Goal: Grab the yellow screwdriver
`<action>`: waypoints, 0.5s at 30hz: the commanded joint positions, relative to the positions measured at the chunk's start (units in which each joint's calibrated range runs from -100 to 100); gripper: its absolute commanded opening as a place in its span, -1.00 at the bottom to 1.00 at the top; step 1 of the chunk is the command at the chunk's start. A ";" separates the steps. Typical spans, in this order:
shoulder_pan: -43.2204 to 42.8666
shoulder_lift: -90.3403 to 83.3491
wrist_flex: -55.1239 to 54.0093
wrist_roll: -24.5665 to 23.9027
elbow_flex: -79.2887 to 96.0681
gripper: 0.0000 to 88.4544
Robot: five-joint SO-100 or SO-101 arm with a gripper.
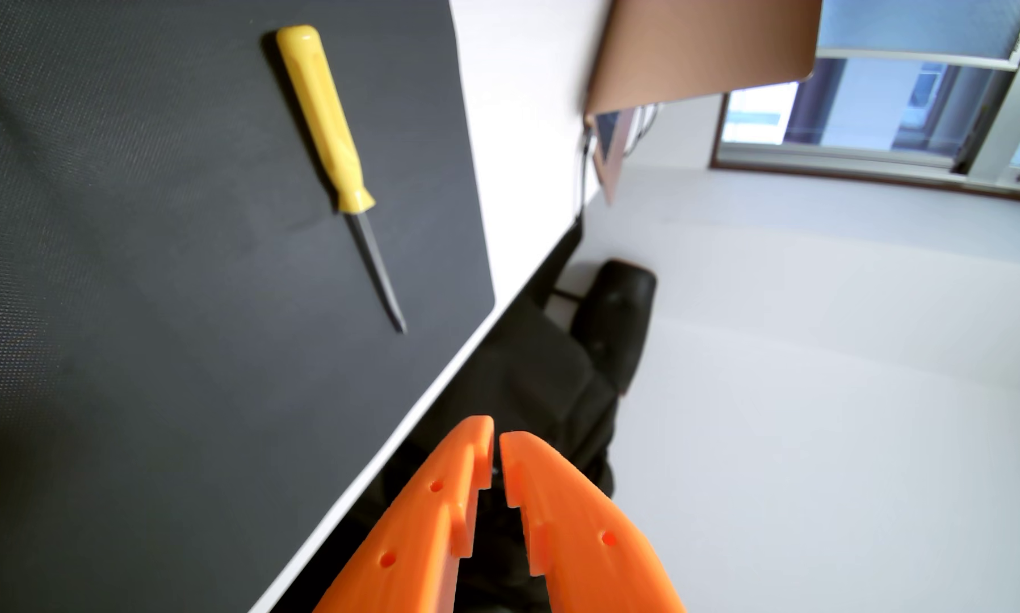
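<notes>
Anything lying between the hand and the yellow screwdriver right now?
No. In the wrist view, just bare black mat and the white table's edge separate the nearly shut orange hand from the yellow screwdriver.

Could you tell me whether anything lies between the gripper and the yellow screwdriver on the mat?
Nothing visible does. The yellow screwdriver lies alone on the black mat, with bare mat around it. The orange gripper, nearly shut and holding nothing, points past the table's edge, well away from the screwdriver.
</notes>
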 commanded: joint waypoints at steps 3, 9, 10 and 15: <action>-0.26 -0.08 -0.90 -0.11 -1.20 -0.98; -0.26 -0.08 -0.90 -0.11 -0.30 -0.98; -0.26 -0.08 -0.90 -0.11 -0.30 -0.98; 0.07 -0.08 -0.90 0.16 -1.11 -0.98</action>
